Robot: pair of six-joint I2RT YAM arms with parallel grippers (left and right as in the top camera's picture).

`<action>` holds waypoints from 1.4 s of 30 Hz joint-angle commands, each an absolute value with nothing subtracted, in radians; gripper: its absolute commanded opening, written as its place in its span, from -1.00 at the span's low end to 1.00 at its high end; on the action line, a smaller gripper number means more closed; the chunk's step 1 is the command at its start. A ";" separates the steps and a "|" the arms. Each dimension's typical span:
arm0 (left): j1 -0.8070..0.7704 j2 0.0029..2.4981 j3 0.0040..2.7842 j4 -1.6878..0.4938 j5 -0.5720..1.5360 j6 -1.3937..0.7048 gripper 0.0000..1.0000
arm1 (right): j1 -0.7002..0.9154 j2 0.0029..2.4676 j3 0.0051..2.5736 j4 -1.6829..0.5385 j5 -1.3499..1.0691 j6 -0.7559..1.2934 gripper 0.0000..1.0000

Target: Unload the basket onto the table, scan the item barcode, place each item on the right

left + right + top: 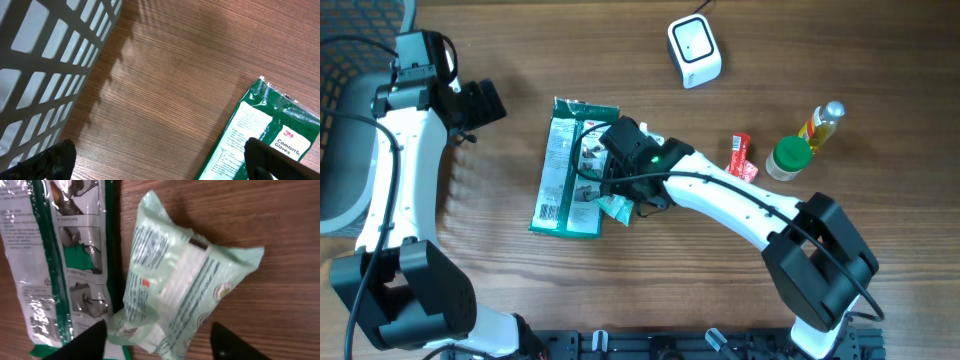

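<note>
Right pincer (157,342) over mostly hidden packet (613,208)

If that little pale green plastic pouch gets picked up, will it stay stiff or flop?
Probably floppy: the pale green plastic pouch looks puffy and wrinkled. Its glossy film may be slippery. It lies flat, so rolling seems unlikely.

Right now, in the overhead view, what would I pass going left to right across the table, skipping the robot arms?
Grey mesh basket → flat green glove package → white cube scanner → small red sachet → green-lidded jar → yellow bottle.
</note>
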State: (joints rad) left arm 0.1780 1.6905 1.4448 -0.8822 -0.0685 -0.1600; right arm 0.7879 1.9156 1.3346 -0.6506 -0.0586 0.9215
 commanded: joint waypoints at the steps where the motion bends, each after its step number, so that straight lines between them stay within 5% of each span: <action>1: 0.181 1.689 1.452 -0.879 -0.060 -0.162 1.00 | 0.731 1.817 1.365 -0.664 -0.054 0.737 -0.18; 3: 0.181 1.689 1.452 -0.879 -0.060 -0.162 1.00 | 0.694 1.752 1.366 -0.649 -0.099 0.684 -0.69; 5: 0.181 1.689 1.452 -0.879 -0.060 -0.162 1.00 | 0.685 1.745 1.365 -0.648 -0.185 0.634 -0.91; 15: 0.181 1.689 1.452 -0.879 -0.060 -0.162 1.00 | 0.661 1.856 1.025 -0.149 -0.556 0.579 -0.91; 20: 0.181 1.689 1.452 -0.879 -0.060 -0.162 1.00 | 0.636 1.893 0.865 0.077 -0.385 0.577 -0.91; 26: 0.181 1.689 1.452 -0.879 -0.060 -0.162 1.00 | 0.637 2.005 0.858 0.116 -0.344 0.633 -0.91; 35: 0.181 1.689 1.452 -0.879 -0.060 -0.162 1.00 | 0.637 1.683 0.871 0.120 -0.369 0.627 -0.91; 42: 0.181 1.689 1.452 -0.879 -0.060 -0.162 1.00 | 0.652 1.726 0.870 0.119 -0.428 0.598 -0.91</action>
State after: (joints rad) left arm 0.1780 1.6905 1.4448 -0.8822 -0.0685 -0.1600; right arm 0.6395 1.6798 0.8719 0.1234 -0.4038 0.6212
